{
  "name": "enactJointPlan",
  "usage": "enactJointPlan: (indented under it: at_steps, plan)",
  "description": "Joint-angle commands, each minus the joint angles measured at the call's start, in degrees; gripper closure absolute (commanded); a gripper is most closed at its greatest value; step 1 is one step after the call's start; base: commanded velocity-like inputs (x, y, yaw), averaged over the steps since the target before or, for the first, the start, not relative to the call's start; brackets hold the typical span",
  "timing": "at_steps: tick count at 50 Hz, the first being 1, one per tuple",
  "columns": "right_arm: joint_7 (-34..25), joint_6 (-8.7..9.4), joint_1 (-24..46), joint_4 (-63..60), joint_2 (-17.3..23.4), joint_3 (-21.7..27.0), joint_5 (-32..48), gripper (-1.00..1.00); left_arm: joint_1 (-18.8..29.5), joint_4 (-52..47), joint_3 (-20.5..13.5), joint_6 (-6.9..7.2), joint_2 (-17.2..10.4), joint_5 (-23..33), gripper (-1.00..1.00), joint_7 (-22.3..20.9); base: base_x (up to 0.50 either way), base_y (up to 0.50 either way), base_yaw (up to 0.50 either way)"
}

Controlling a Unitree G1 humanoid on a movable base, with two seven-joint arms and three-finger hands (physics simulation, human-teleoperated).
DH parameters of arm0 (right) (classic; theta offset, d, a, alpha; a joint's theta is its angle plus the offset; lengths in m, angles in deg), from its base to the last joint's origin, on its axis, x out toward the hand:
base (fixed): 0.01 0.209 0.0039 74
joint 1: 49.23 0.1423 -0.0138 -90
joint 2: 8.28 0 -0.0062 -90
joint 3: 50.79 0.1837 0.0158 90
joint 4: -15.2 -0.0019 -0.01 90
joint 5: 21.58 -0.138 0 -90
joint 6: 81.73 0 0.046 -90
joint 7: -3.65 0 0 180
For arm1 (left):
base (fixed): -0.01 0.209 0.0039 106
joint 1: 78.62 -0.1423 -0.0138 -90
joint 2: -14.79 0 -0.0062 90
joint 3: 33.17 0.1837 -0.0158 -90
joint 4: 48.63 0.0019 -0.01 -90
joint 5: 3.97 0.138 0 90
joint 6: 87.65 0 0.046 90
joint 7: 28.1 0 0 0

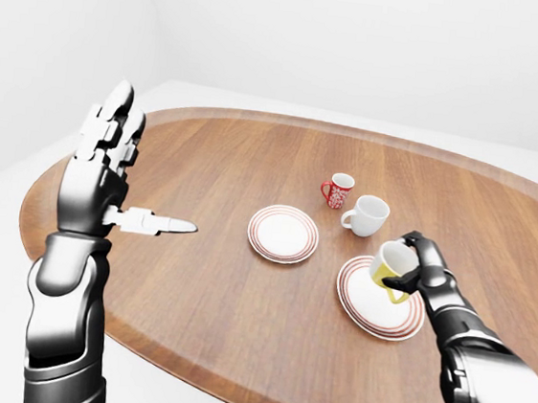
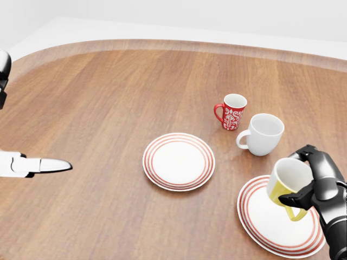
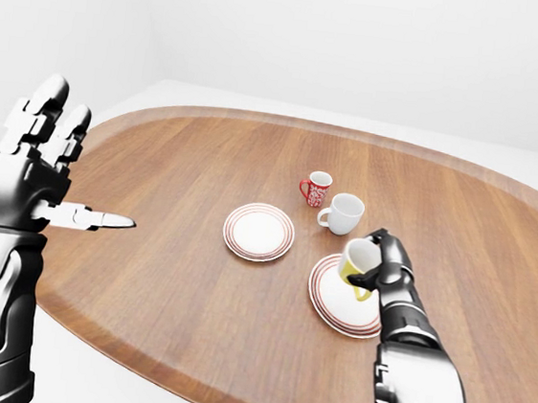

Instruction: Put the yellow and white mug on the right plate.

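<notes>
Counted on table [image 2: 108, 97]: two mugs — red [image 2: 233, 111], white [image 2: 264, 134]; yellow [image 2: 287, 181] one in right hand. Two plates — middle [image 2: 179, 161], right [image 2: 271, 225]. Two hands in view — left [image 1: 110, 161], right [image 2: 317, 181].

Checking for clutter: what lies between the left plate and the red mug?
Only bare tabletop in the head view: nothing lies between the left plate and the red mug.
</notes>
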Motion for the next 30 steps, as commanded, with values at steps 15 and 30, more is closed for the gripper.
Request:
enactJointPlan:
  at_steps: [15, 30]
  plan:
    - [2.3, -1.07, -1.4, 0.6, -0.8, 0.7, 4.3, 1.0, -0.1, 0.1, 0.0, 0.0, 0.1, 0.1, -0.89, -0.1, 0.0, 0.0, 0.0]
    - [2.5, -1.37, -1.6, 0.5, -0.8, 0.8, 4.0, 1.0, -0.2, 0.5, 0.2, 0.0, 0.2, 0.3, -0.89, -0.1, 0.0, 0.0, 0.0]
